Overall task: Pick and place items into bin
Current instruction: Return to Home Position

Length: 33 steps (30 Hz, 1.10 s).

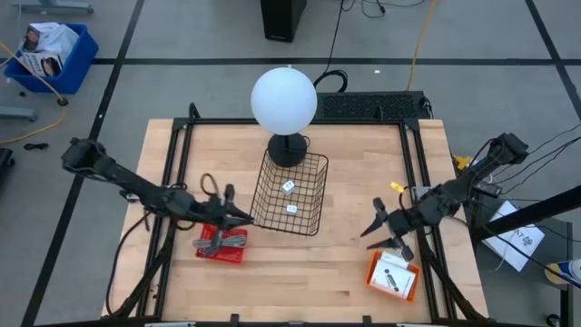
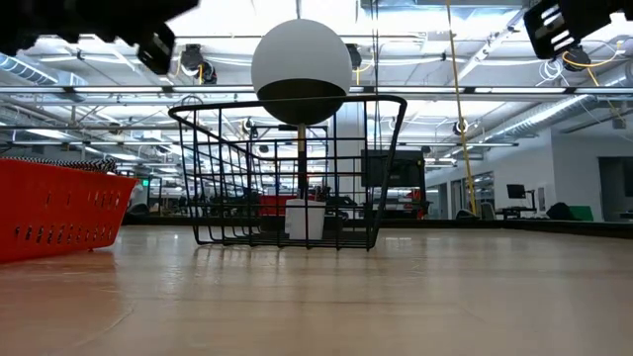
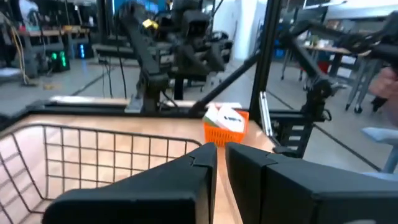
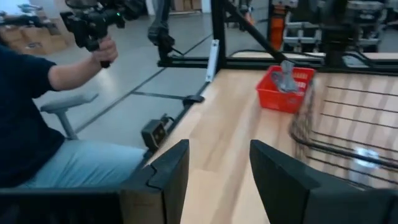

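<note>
A black wire bin (image 1: 292, 193) stands mid-table with two tiny white blocks (image 1: 288, 186) (image 1: 292, 209) on its floor; one block (image 2: 305, 220) also shows in the low view. Grey slim pieces (image 1: 227, 240) lie in a red tray (image 1: 221, 245) at the left. White packets (image 1: 392, 271) lie in an orange tray (image 1: 393, 277) at the right. My left gripper (image 1: 245, 217) hovers beside the bin's near left corner, above the red tray, with its fingers (image 3: 205, 162) shut and nothing between them. My right gripper (image 1: 376, 232) hovers open beside the orange tray's far edge, holding nothing.
A lamp with a white globe (image 1: 284, 100) stands on its black base right behind the bin. A black frame (image 1: 182, 136) borders the table. A seated person (image 4: 37, 124) holding a black device is beyond the table's near side.
</note>
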Motion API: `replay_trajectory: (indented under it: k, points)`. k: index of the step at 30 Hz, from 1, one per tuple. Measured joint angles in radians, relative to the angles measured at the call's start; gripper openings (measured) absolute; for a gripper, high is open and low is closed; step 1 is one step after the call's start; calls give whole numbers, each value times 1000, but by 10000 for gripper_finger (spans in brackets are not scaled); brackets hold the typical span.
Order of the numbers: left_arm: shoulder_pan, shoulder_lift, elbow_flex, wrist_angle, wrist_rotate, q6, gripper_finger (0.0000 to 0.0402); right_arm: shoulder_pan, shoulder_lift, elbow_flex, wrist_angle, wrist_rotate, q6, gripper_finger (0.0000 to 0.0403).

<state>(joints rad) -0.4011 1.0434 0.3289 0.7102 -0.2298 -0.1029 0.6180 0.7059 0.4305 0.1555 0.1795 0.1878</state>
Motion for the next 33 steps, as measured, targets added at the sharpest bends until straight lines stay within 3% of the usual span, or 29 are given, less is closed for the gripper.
replay_trajectory:
  k: [8,18,23,33]
  points:
    - [-14,-241,-90,-86,-34,20,42,-31,-205,0,-146,2,-30,162]
    - [-33,-453,-144,-185,-60,23,42,-31,-417,0,-334,3,-42,163]
    - [-32,-522,-185,-193,-61,18,42,-31,-484,-15,-351,38,-66,163]
    - [-32,-629,-247,-213,-71,16,42,-35,-619,-246,-234,26,-35,162]
